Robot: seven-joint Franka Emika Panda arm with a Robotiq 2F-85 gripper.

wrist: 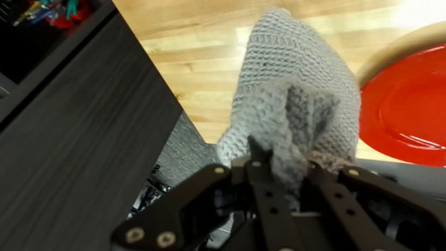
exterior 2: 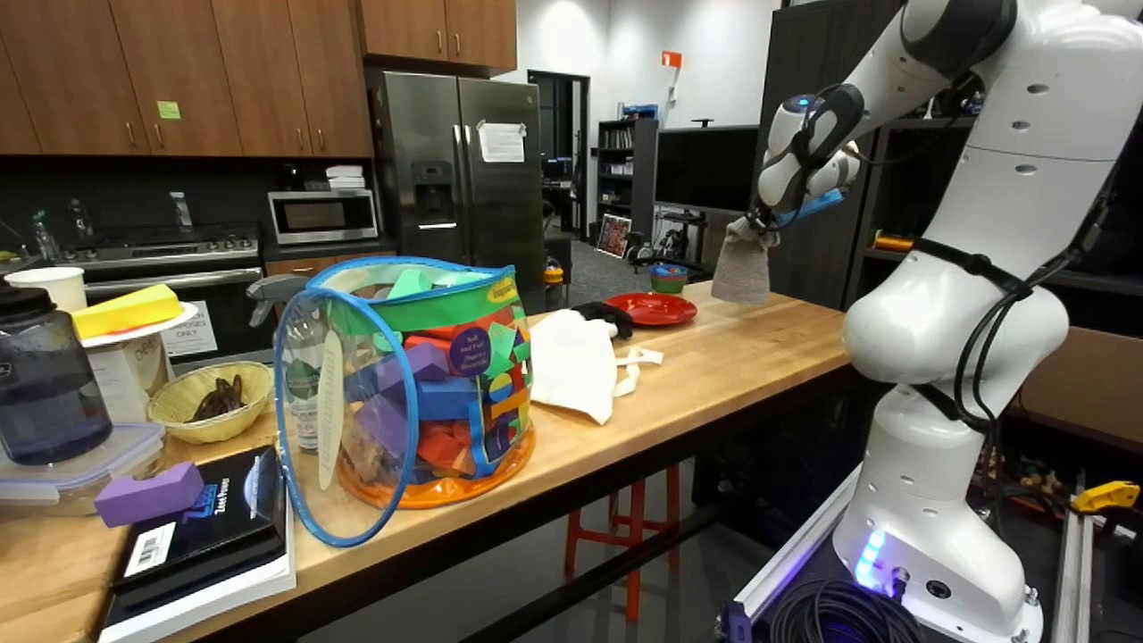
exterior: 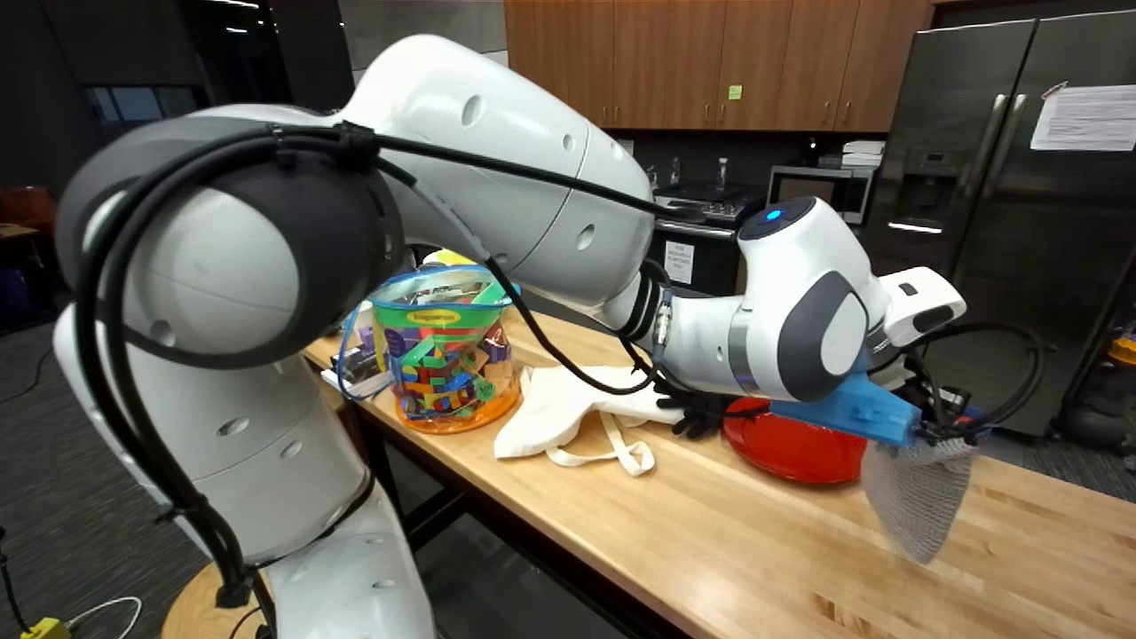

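In the wrist view, glare whitens the surface [wrist: 209, 45], shadow hugs the red plate [wrist: 407, 108], the jaws blur — in an exterior view, the white wall [exterior 2: 580, 36] glows.

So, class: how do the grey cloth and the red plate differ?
The cloth is grey and knitted; the plate is red and shiny. The cloth hangs from the hand; the plate rests on the table. The cloth is folded; the plate looks stiff. Each looks mostly one colour.

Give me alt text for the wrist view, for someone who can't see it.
A black claw grips a gray knitted item, hanging over a wooden tabletop. A red plate, partly cut off, lies at the right; dark wood-grained furniture fills much of the left.
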